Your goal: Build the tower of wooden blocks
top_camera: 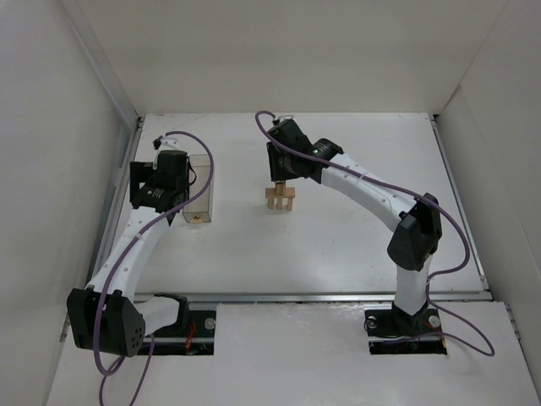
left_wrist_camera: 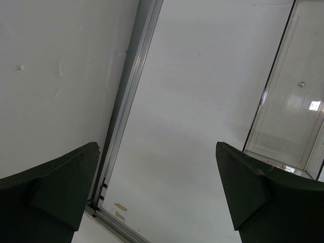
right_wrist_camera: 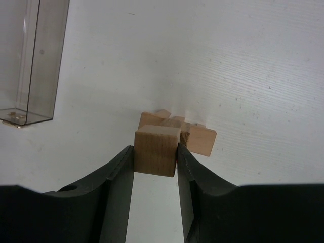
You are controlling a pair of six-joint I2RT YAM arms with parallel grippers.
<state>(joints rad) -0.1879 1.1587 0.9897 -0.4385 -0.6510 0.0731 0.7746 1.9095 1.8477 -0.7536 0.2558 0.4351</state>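
- Left gripper [left_wrist_camera: 157,149]: fingers standing wide, gripping nothing, hovering at far left beside wall rail, clear plastic box [left_wrist_camera: 286,101] just to its right.
- Tower [top_camera: 279,200]: standing mid-table, well right of box, uprights carrying crosspiece.
- Right gripper [right_wrist_camera: 155,148]: pinching wooden cube [right_wrist_camera: 156,159] between narrow fingers, hanging over tower; whether cube is touching it, cannot tell.
- Risks, judging from here: cube looking about centred left to right over tower, but maybe still landing off-centre and tipping crosspiece. Fingers opening and brushing uprights, toppling stack. Releasing high and cube bouncing off.
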